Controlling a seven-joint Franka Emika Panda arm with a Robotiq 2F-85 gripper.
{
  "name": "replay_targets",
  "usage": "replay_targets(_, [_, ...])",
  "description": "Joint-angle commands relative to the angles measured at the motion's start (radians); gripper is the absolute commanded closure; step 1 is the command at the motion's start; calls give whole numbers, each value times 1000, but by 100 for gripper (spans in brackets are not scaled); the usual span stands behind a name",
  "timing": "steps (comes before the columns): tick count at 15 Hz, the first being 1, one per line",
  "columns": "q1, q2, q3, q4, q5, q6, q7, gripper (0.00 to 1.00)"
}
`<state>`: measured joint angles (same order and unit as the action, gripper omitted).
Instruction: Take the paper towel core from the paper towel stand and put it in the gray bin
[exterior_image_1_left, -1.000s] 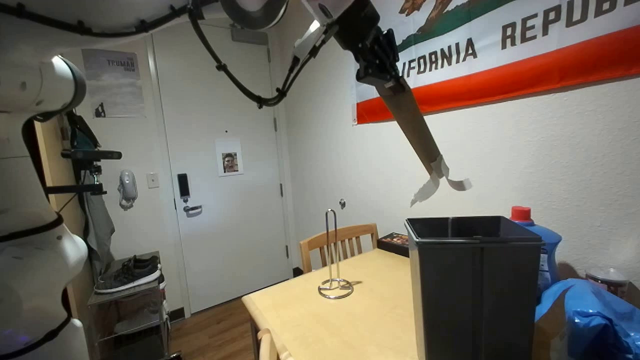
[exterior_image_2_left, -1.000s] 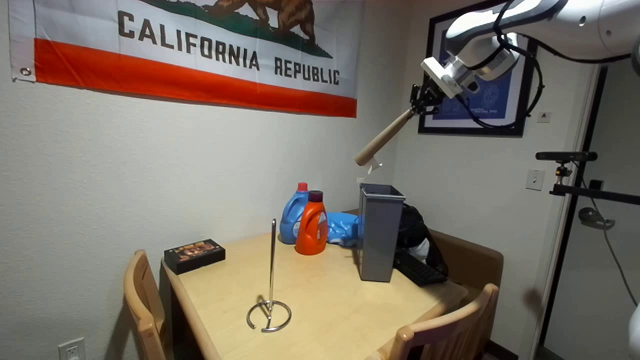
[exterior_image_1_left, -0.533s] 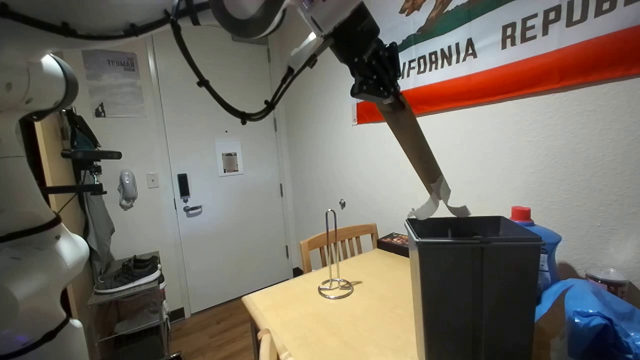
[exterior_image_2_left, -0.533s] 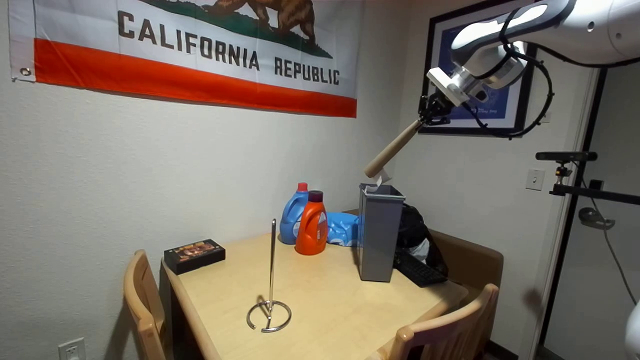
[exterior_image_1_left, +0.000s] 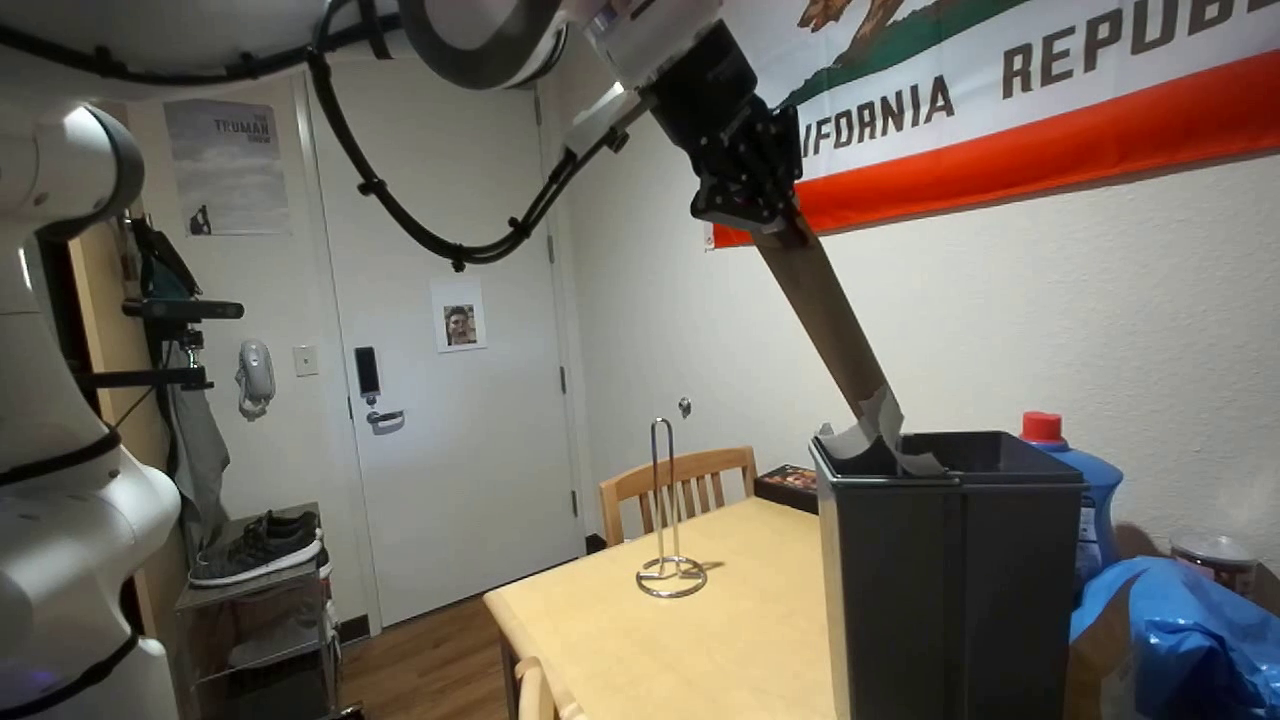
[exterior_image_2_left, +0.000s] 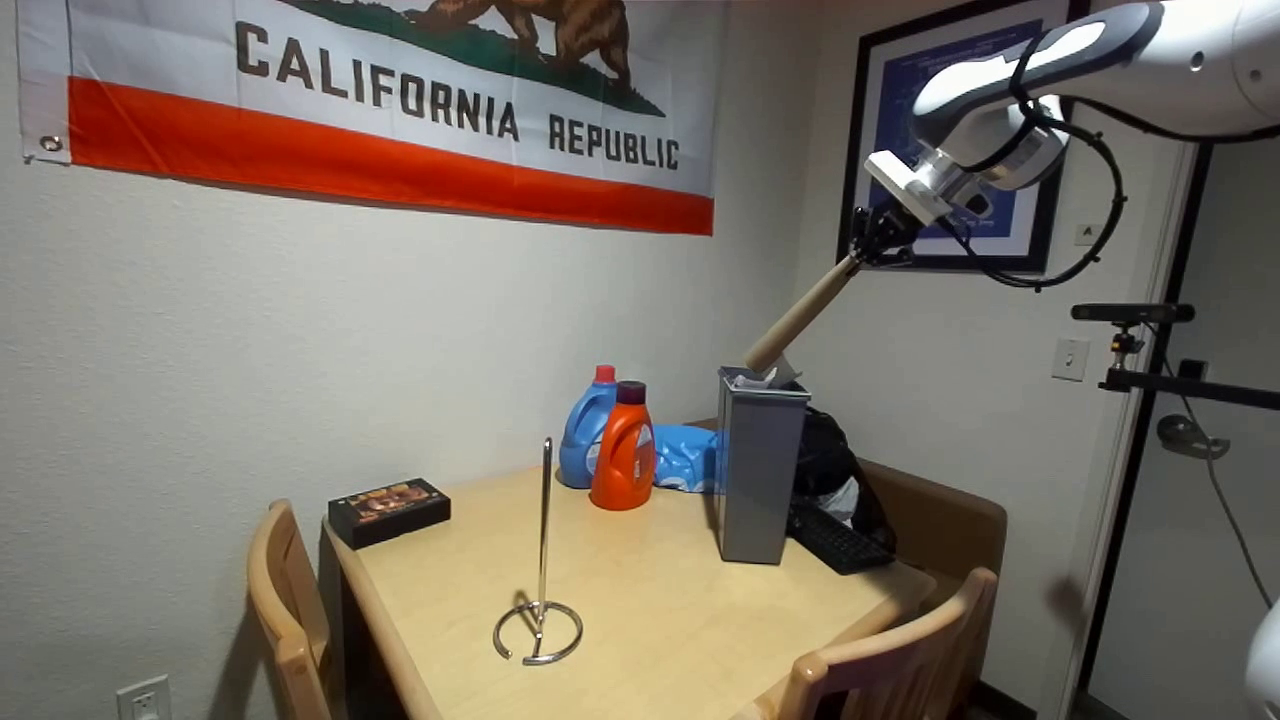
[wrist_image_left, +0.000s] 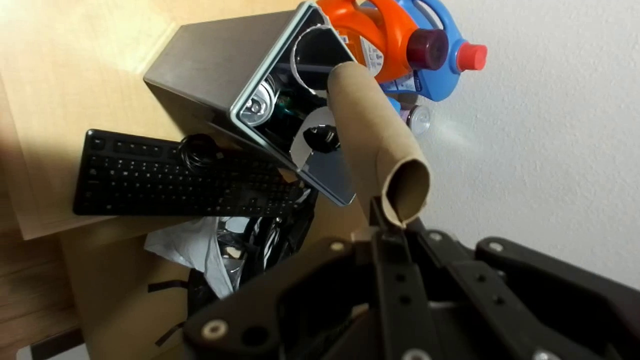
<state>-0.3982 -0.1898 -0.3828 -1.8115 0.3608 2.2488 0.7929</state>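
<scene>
Item 1: paper towel core (exterior_image_1_left: 828, 315), qty 1, brown cardbd. tube, tilted. In an exterior view top end points approx. 11 o'clock, low end approx. 5, at mouth of gray bin (exterior_image_1_left: 950, 600); cardbd. below rim or not, can't tell.
Attached: torn paper (exterior_image_1_left: 880, 415), white, on low end; tails apparently hang into mouth.

Status (est.): most of job done. Done: core off paper towel stand (exterior_image_2_left: 544, 530), held at bin mouth. Left: core further in, then release. Core looks long, may catch on rim; steeper angle prob. helps.

Jaws: narrow, nearly together, gripping core at upper end, apparently by its wall; no other contact seen.

Bin: upright on table (exterior_image_2_left: 640, 600); approx. 10 o'clock of core in wrist view. Contents incl. silvery round item (wrist_image_left: 257, 106), poss. can top.

Stand: upright on table, approx. 8 o'clock of bin in an exterior view.

Adj., in an exterior view: orange bottle (exterior_image_2_left: 625, 470) + blue bottle (exterior_image_2_left: 580, 450), approx. 9 o'clock of bin; black keyboard (exterior_image_2_left: 837, 537), approx. 4.
</scene>
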Motion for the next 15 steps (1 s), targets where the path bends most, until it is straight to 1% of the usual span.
replay_targets(1, [-6, -27, 7, -33, -28, -12, 43, 99])
replay_targets(5, [-3, -3, 4, -22, -23, -44, 40, 99])
replay_targets(10, [5, 34, 5, -1, -18, -122, 37, 99])
replay_targets(15, [2, 78, 0, 32, -13, -117, 47, 99])
